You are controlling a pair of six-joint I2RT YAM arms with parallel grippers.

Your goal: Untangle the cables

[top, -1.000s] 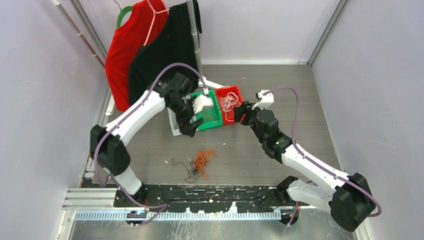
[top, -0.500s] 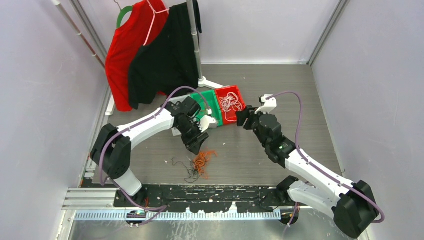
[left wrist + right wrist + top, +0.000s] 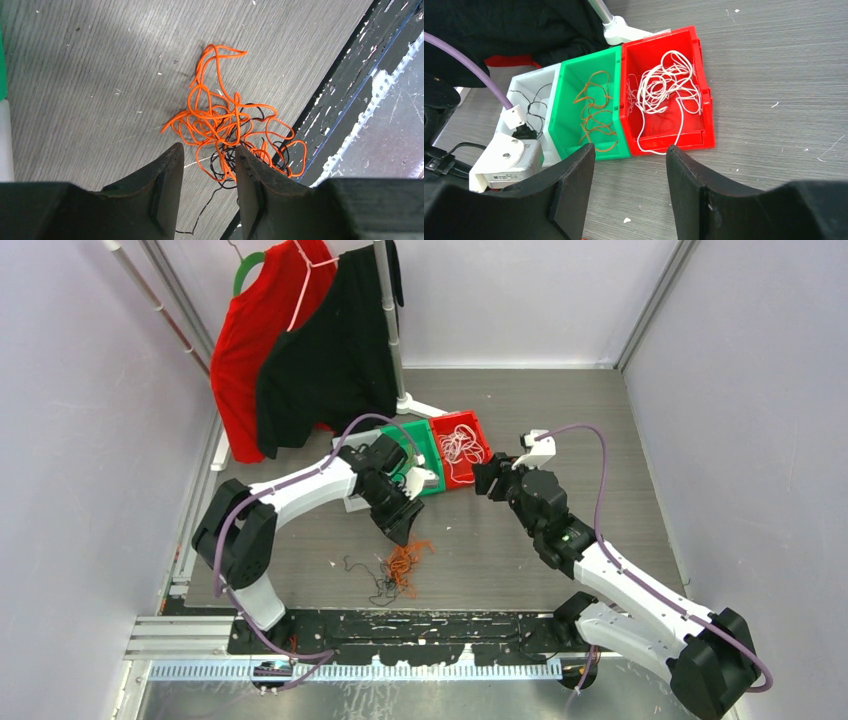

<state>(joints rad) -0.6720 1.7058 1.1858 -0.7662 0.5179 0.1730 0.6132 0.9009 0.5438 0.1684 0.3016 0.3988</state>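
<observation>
An orange and black snarl of cables (image 3: 225, 120) lies on the grey table near the front edge (image 3: 400, 565). My left gripper (image 3: 207, 147) hovers just above its far side (image 3: 405, 530), open, with orange and black strands showing between the jaws. A red bin (image 3: 704, 100) holds white cables (image 3: 666, 85). Beside it, a green bin (image 3: 561, 125) holds orange cable (image 3: 594, 110), and a white bin (image 3: 519, 85) holds black wire. My right gripper (image 3: 630, 147) stands open and empty just in front of the red bin (image 3: 482, 478).
A red shirt (image 3: 250, 330) and a black shirt (image 3: 330, 350) hang on a rack at the back left, its white foot (image 3: 619, 32) behind the bins. A black rail (image 3: 400, 625) runs along the near table edge, right beside the snarl. Walls close both sides.
My left arm has swung from over the bins down and forward to the snarl, and its jaws have narrowed. The right gripper has barely shifted.
</observation>
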